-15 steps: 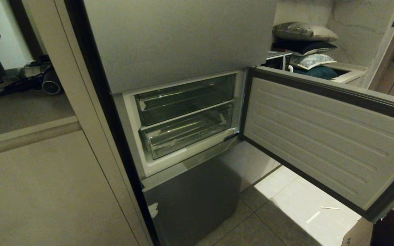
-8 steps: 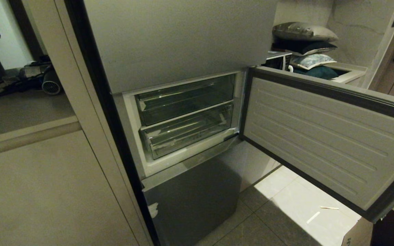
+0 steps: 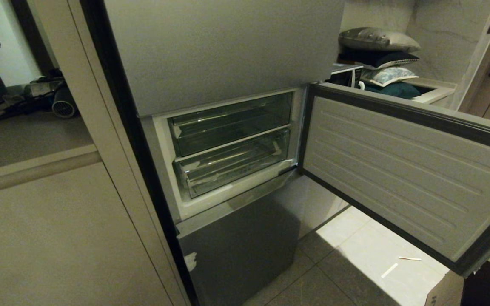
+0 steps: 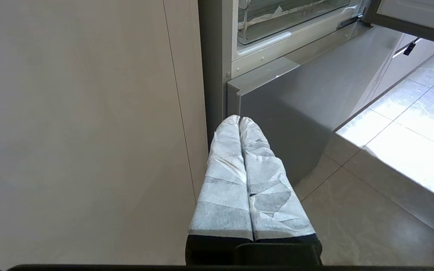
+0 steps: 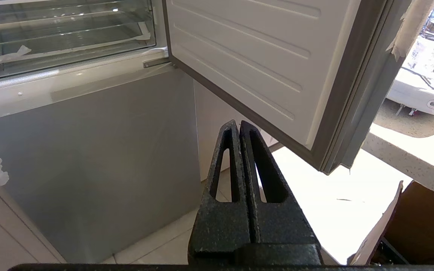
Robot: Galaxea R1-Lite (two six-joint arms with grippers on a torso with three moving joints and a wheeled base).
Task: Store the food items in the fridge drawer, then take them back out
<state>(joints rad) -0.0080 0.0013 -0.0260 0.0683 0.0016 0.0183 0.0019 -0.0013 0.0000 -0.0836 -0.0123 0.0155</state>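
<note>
Clear fridge drawer [image 3: 234, 166] sits pushed in beside the open door [image 3: 402, 174]; both end effectors pressed together.

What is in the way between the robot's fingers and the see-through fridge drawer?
Nothing visible. The fridge door is swung wide open, so the lower clear drawer is in plain sight, pushed in. The left gripper and right gripper hang low in front of the fridge, shut and empty. No food shows.
</note>
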